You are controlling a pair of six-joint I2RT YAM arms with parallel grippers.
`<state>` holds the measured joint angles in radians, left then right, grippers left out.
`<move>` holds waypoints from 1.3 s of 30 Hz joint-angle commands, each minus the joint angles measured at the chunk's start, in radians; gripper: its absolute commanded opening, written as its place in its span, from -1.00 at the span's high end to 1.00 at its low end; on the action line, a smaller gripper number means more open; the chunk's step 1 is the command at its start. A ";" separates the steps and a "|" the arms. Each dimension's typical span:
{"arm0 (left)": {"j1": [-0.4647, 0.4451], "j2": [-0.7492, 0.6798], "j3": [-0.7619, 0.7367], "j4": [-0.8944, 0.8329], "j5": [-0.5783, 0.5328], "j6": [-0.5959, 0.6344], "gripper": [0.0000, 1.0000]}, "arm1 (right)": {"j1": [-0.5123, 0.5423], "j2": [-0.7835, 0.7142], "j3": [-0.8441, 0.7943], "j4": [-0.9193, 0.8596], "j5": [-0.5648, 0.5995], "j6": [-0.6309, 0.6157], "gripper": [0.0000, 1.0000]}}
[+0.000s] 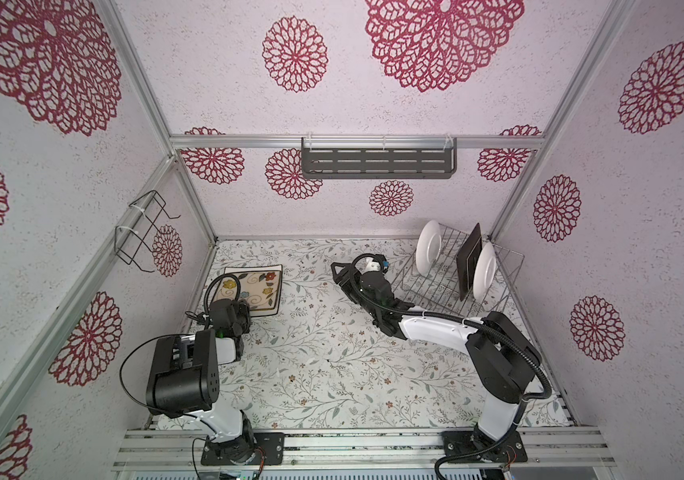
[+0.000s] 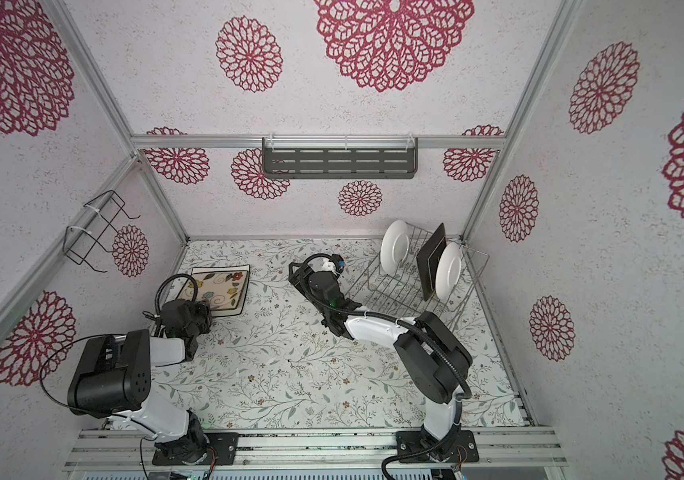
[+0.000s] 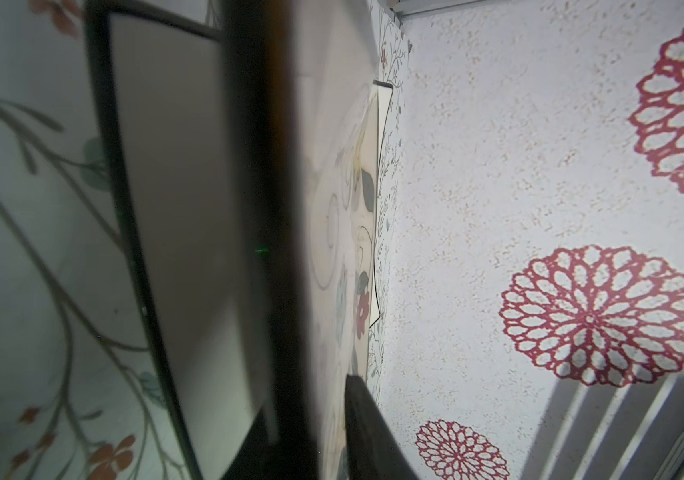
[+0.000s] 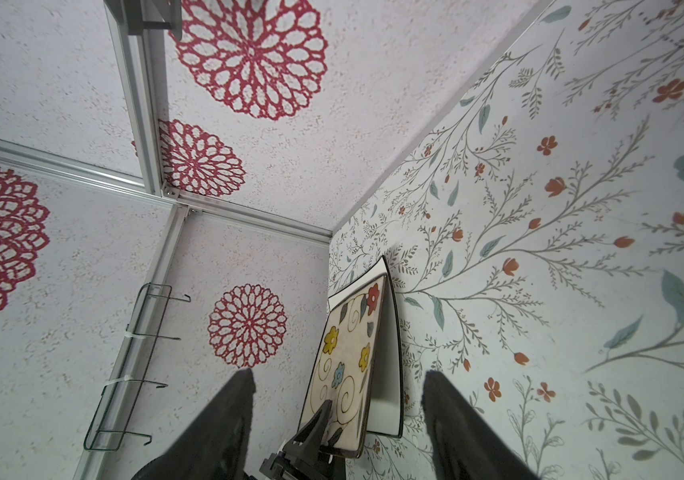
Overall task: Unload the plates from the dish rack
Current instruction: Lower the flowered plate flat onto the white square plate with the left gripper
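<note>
Hanging wide and empty, my right gripper [image 1: 338,274] has the plates [image 1: 428,245] standing edge-up in the dish rack [image 1: 427,286] behind it.

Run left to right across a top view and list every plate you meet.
flowered square plate → round white plate → dark-backed square plate → second round white plate. The last three stand upright in the dish rack.

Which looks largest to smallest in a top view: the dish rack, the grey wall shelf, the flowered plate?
1. dish rack
2. grey wall shelf
3. flowered plate, partly hidden by the left arm
</note>
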<state>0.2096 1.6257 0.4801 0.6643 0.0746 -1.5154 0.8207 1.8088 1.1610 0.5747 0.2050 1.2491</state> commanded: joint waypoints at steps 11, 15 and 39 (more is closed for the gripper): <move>0.004 -0.045 0.075 -0.064 0.030 0.070 -0.19 | -0.006 -0.033 -0.004 0.002 0.000 0.004 -0.34; 0.004 -0.047 0.082 -0.110 0.012 0.083 -0.33 | -0.007 -0.042 -0.015 0.007 0.003 0.005 -0.33; -0.014 -0.008 0.189 -0.292 -0.032 0.100 -0.95 | -0.008 -0.082 -0.052 -0.019 0.044 0.017 -0.33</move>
<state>0.2031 1.6119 0.6273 0.3698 0.0544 -1.4292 0.8207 1.7893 1.1053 0.5457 0.2161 1.2575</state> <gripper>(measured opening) 0.976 0.667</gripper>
